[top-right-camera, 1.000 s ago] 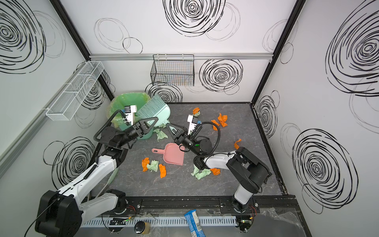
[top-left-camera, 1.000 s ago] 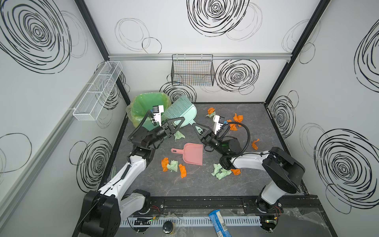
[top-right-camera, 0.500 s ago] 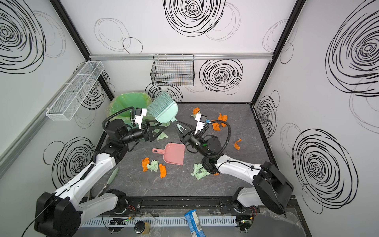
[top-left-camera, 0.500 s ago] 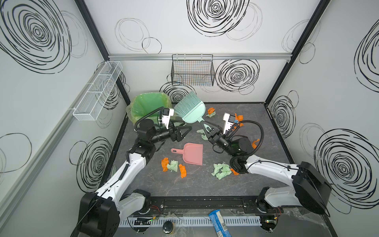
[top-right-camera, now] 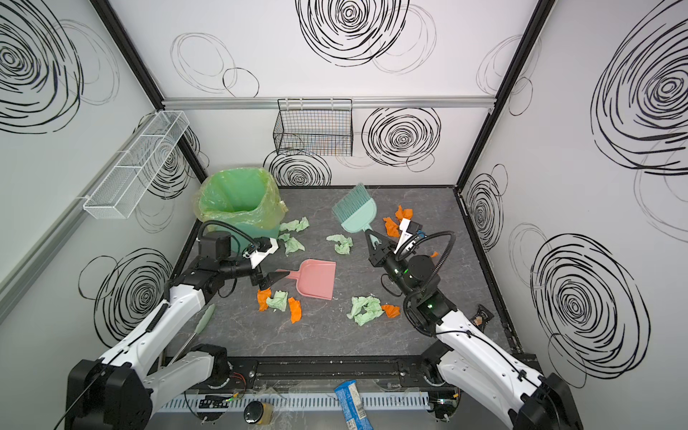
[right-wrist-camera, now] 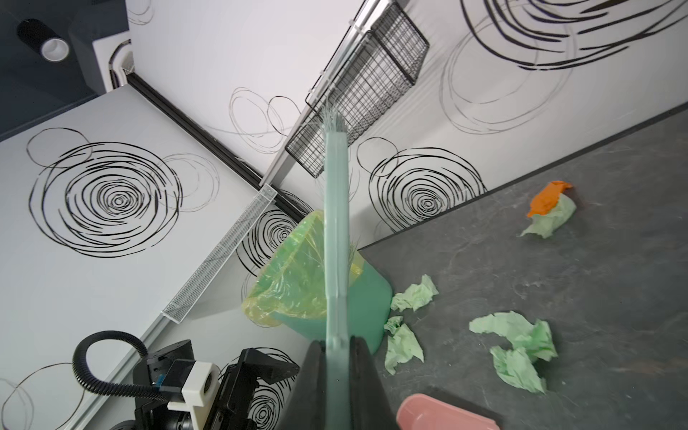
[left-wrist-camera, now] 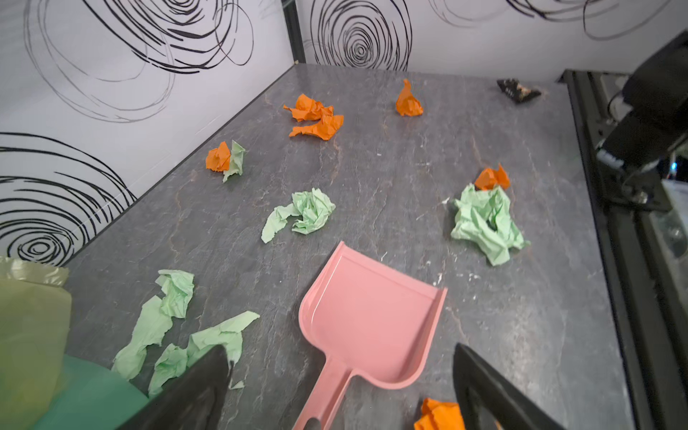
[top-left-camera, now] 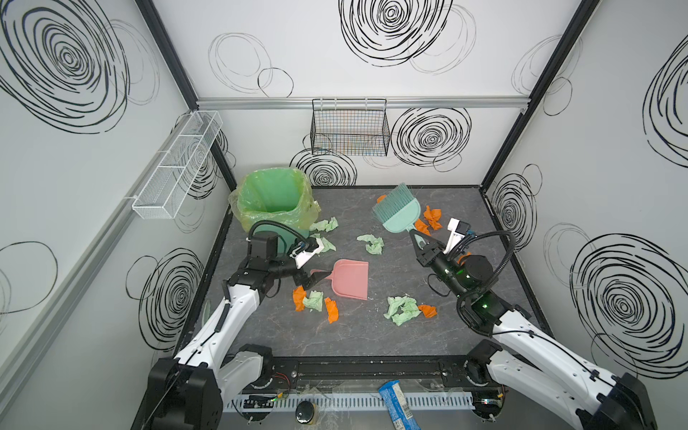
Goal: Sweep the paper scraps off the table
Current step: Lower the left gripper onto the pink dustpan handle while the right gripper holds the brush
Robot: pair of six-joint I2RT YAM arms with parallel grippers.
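Orange and mint paper scraps lie scattered on the dark grey table: a green wad mid-table, orange ones at the back right, a mixed cluster and a green wad nearer the front. My left gripper is open, its fingers still well above the pink dustpan's handle. My right gripper is shut on the handle of the teal brush, held above the table with its bristles toward the back wall.
A green bin with a yellowish liner stands at the back left corner, with green scraps beside it. A wire basket hangs on the back wall, a white mesh shelf on the left wall. A small dark object lies front right.
The brush passed from my left gripper to my right one, which carried it from beside the bin to the back right. My left gripper opened and came down toward the dustpan handle.
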